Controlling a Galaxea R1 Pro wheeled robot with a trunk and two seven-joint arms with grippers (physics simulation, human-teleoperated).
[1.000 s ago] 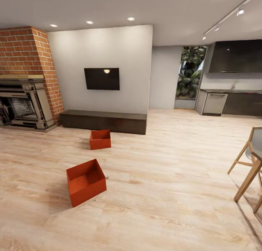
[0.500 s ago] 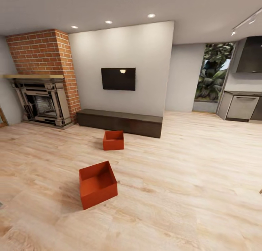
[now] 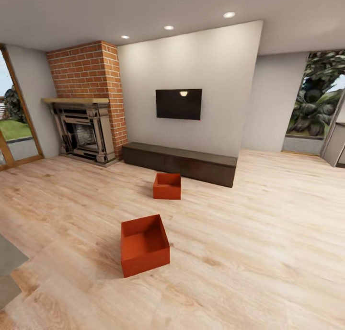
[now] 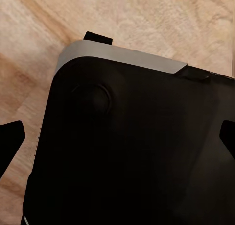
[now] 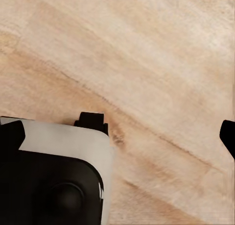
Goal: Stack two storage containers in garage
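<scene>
Near the middle of the head view, two bins sit on the wood floor (image 3: 268, 234), well apart from each other. The near bin (image 3: 143, 244) lies well below centre, turned slightly askew; the far bin (image 3: 167, 186) lies just below centre, close in front of the long dark bench (image 3: 179, 163). Both are orange-red, open-topped and upright. No writing or label can be read on either.

Behind the bench, one black TV (image 3: 178, 104) hangs on the pale wall. At upper left stands one brick fireplace (image 3: 87, 124), and at the left edge a glass door (image 3: 12, 124) shows grass outside. At the right edge a window (image 3: 316, 102) shows green foliage. Three round ceiling lights (image 3: 168, 28) are lit along the top.

Left wrist view: the robot's dark base (image 4: 132, 151) with a pale grey rim covers most of the frame over wood planks; the left gripper's (image 4: 120, 141) dark fingertips (image 4: 11, 141) sit at the two side edges, spread wide.

Right wrist view: the right gripper (image 5: 120, 134) likewise has its fingertips (image 5: 228, 134) at opposite edges, spread wide over the floor, with a corner of the base at lower left.
</scene>
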